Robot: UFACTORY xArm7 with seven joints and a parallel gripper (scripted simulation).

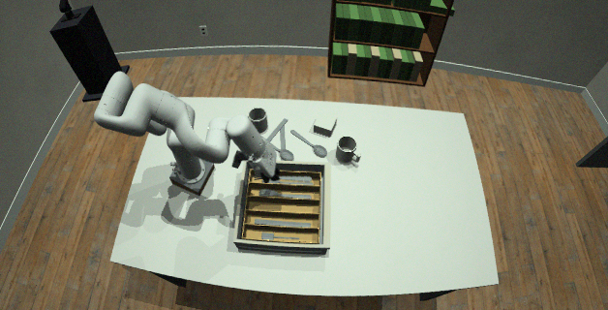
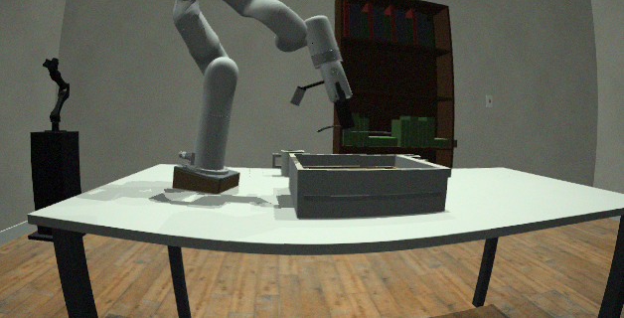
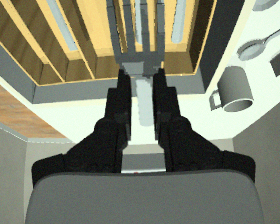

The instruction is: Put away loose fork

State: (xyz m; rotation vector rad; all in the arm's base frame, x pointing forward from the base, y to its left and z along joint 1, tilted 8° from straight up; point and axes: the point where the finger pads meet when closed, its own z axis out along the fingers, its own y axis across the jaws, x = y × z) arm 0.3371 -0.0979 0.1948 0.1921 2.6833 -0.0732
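Observation:
My gripper [image 1: 269, 174] is shut on the loose fork [image 2: 355, 129] near one end. It holds the fork roughly level and well above the wooden cutlery tray [image 1: 283, 206], over the tray's far left corner. In the wrist view the fork's handle sits between my fingers and the fork [image 3: 140, 36] runs forward along the slots below. The tray [image 2: 368, 182] has several parallel slots with grey cutlery lying in them, such as the piece [image 1: 283, 194] in the second slot from the far side. I cannot tell which slot lies directly under the fork.
Behind the tray stand a metal mug [image 1: 347, 150], a dark cup [image 1: 258, 119] and a small white box [image 1: 324, 127]. Two spoons [image 1: 310, 143] [image 1: 285, 152] and a knife [image 1: 277, 131] lie there too. My arm's base [image 1: 190, 177] is left of the tray.

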